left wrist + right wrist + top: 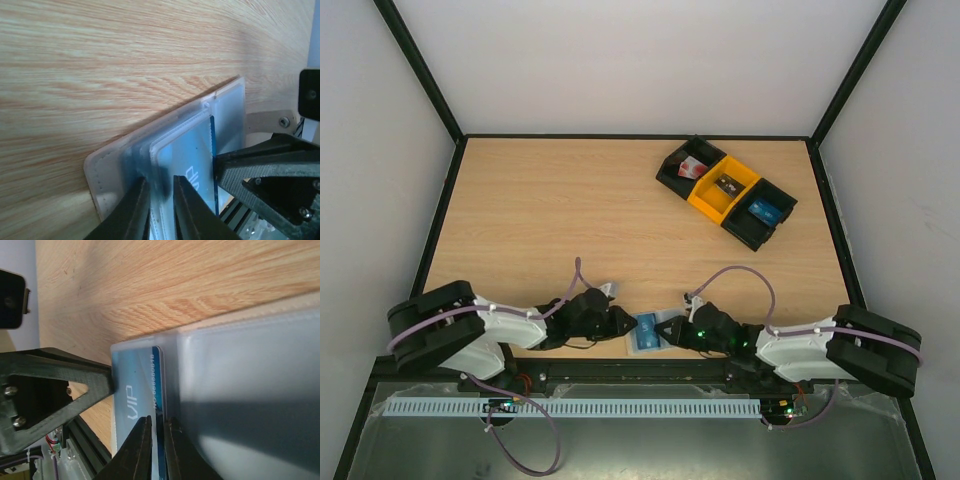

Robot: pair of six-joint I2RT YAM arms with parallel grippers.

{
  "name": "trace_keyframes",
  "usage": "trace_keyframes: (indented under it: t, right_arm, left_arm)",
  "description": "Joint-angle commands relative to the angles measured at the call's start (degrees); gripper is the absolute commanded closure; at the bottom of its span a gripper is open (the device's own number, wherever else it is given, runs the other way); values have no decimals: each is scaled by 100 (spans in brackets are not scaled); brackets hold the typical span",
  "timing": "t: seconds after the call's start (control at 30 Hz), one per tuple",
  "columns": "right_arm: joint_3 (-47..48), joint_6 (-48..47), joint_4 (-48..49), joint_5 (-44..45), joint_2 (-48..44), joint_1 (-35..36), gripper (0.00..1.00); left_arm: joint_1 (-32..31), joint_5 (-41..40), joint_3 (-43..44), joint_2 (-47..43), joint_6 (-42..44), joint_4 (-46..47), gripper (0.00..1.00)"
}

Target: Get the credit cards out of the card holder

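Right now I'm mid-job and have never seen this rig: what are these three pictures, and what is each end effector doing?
Two robot arms sit at the near edge of a wooden table. The overhead view looks down from behind them; the other two come from cameras on each wrist. The left end effector is closing on the translucent card holder; the right end effector is slightly open at the edge of a blue credit card partly out of it. Three bins lie far right, one holding another blue card.
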Motion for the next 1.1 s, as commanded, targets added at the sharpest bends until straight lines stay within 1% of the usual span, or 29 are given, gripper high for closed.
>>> trace_keyframes:
  t: [0.0, 0.03, 0.07, 0.2, 0.3, 0.4, 0.53, 0.63, 1.0, 1.03, 1.07]
  right_arm:
    - [-94, 22, -20, 131, -186, 25, 91]
    - [-109, 23, -5, 126, -188, 24, 91]
    - [-145, 53, 59, 96, -169, 31, 91]
    - [-330, 182, 422, 35, -107, 28, 94]
    - [-313, 146, 358, 84, -208, 30, 94]
    - [-344, 121, 363, 159, -340, 26, 98]
    - [-504, 157, 384, 270, -562, 24, 98]
    - [-594, 81, 142, 379, -824, 31, 98]
    - [-464, -36, -1549, 775, -1923, 31, 98]
    - [-433, -66, -1607, 779, -1957, 28, 95]
    - [-386, -101, -1674, 795, -1963, 25, 89]
  left_arm:
    - [-89, 202, -77, 461, -33, 701, 92]
    - [-92, 252, -91, 560, -59, 844, 97]
    - [-84, 267, -120, 647, -78, 966, 97]
    - [-9, 153, -176, 726, -84, 811, 97]
    - [34, 74, -258, 646, -59, 667, 97]
    - [41, 58, -321, 594, -35, 620, 97]
    - [53, 4, -332, 525, 153, 537, 97]
    - [97, -57, -266, 542, 404, 341, 97]
    - [231, -42, -176, 766, 770, 208, 97]
    - [241, -39, -157, 786, 787, 181, 97]
    - [246, -46, -141, 808, 812, 157, 97]
